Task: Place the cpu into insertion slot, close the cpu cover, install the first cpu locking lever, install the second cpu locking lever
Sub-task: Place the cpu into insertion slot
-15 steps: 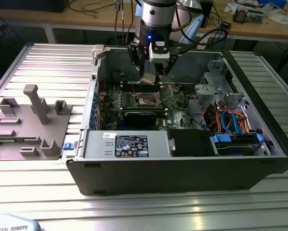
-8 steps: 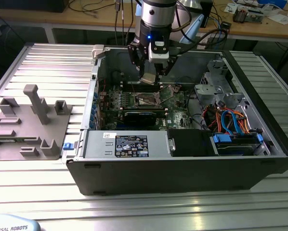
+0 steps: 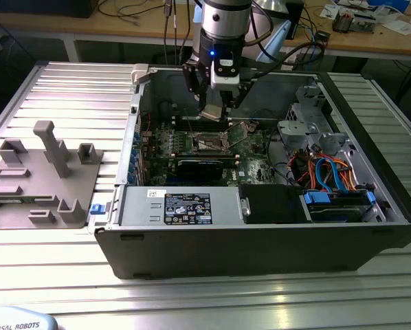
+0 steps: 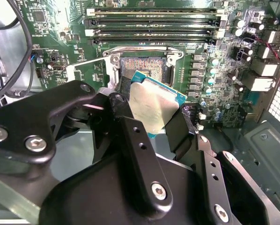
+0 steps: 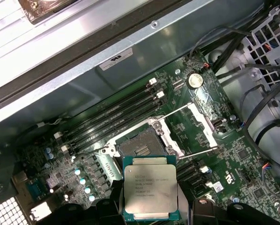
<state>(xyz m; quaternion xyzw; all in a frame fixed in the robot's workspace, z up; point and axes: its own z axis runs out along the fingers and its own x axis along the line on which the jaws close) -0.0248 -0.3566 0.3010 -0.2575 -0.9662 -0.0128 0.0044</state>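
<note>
Gripping the cpu (image 5: 151,191), the fingers (image 4: 183,127) hang over an open computer case (image 3: 260,247) on a ribbed metal table (image 3: 75,89).

Grey fixture (image 3: 44,182); open computer case (image 3: 260,247)

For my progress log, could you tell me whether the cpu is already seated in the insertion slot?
Out: the gripper holds the cpu, and the contacts of the insertion slot lie bare.
</note>
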